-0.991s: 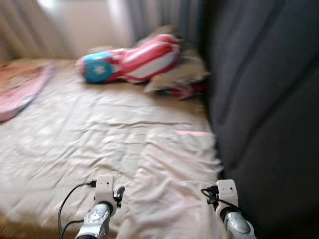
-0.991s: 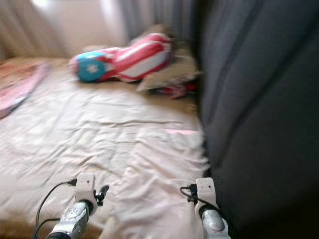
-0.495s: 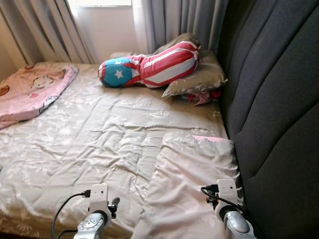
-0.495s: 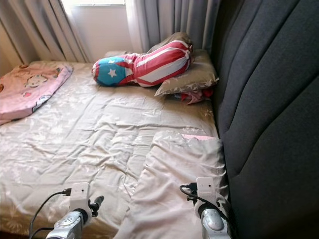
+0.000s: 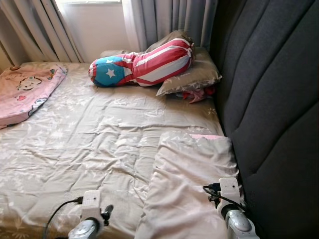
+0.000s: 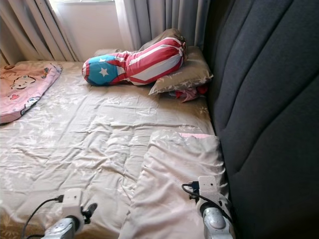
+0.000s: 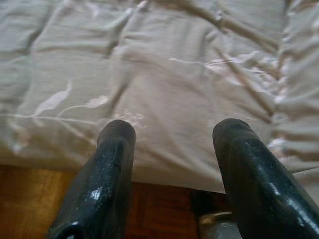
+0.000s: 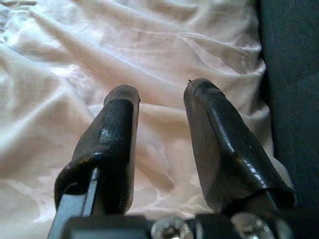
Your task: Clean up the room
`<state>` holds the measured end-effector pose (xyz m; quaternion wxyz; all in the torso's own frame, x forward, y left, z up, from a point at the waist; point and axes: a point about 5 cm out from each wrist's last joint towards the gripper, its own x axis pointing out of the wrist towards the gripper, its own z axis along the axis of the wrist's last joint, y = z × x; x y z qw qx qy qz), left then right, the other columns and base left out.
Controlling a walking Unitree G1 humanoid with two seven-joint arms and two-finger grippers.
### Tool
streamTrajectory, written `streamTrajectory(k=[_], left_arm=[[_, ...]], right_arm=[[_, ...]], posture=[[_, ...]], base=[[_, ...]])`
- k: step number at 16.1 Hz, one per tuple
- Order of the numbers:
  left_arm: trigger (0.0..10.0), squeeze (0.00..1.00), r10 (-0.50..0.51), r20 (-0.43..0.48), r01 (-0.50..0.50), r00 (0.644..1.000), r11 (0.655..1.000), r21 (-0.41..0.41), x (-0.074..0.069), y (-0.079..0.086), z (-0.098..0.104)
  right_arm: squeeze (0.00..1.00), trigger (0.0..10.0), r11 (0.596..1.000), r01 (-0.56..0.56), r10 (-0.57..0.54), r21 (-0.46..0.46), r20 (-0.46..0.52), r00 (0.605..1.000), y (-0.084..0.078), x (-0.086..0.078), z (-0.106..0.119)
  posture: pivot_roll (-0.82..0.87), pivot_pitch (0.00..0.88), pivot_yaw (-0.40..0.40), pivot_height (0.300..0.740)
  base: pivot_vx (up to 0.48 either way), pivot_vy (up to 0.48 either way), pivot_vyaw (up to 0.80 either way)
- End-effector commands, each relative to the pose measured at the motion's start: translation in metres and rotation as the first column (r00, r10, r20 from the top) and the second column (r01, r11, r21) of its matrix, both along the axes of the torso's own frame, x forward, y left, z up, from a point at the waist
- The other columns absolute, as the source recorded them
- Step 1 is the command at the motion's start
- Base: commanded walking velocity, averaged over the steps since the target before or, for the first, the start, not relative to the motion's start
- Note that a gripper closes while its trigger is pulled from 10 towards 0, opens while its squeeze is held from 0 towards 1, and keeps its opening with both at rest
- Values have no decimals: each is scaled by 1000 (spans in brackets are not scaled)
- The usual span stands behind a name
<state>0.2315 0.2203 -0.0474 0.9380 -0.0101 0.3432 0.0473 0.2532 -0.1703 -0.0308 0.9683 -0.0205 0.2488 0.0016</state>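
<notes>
Here's the bed (image 5: 89,144), rumpled beige sheet spread across it, and a dark padded headboard (image 5: 274,99) running down the robot's right side. Up at the far end, a striped bolster (image 5: 142,63) in red, white and blue with a star lies across a beige pillow (image 5: 192,77), the two touching. Something red (image 5: 199,94) peeks out just beneath that pillow, too small to tell what. Grey curtains (image 5: 164,20) hang behind. Over on the far left edge sits a pink blanket (image 5: 22,92), well apart from the bolster.

Close in, a pale cushion (image 5: 192,184) lies flat against the headboard, a strip of pink showing at its far edge.

Left arm (image 5: 87,226) low at the near edge of the bed, a black cable looping off it. Left gripper (image 7: 172,134) in the wrist view: fingers (image 7: 112,169) spread, nothing between them, hovering over the sheet's edge with brown floor (image 7: 30,199) below. Right arm (image 5: 232,214) sits beside the headboard, over the cushion. Right gripper (image 8: 162,97): fingers (image 8: 112,139) parted too, holding nothing, pointing down at the cushion's wrinkled fabric, the headboard just alongside.
</notes>
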Motion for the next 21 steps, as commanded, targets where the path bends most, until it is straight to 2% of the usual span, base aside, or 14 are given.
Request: streamTrajectory(k=[1,4,7,11,16,21], left_arm=[[10000,0,10,-22,-10,1000,1000,-4,-6,3,-4],[10000,0,13,-31,-13,999,1000,-7,-10,3,-6],[10000,0,17,-34,-17,999,1000,-6,-12,6,-6],[10000,0,20,-32,-20,999,1000,-5,-11,8,-5],[10000,0,13,-30,-13,999,1000,-5,-2,1,-2],[10000,0,14,-24,-14,1000,1000,-3,4,1,1]], right_arm=[[0,10000,1000,10,-10,5,-7,1000,1,0,-1],[0,10000,1000,-10,10,2,-14,1000,3,0,-1],[0,10000,999,-35,35,-20,-17,999,5,0,-2],[0,10000,1000,-7,7,5,-16,1000,4,0,-1],[0,10000,1000,-8,8,3,-19,1000,5,0,-2],[0,10000,1000,-8,8,6,-31,999,5,-3,-4]], posture=[[-18,0,37,740],[-15,0,37,740],[-13,0,38,740],[-14,0,40,740],[-11,0,44,740],[-11,0,43,740]], base=[[0,326,0],[0,325,0],[0,337,704],[0,342,200],[0,352,0],[0,371,0]])
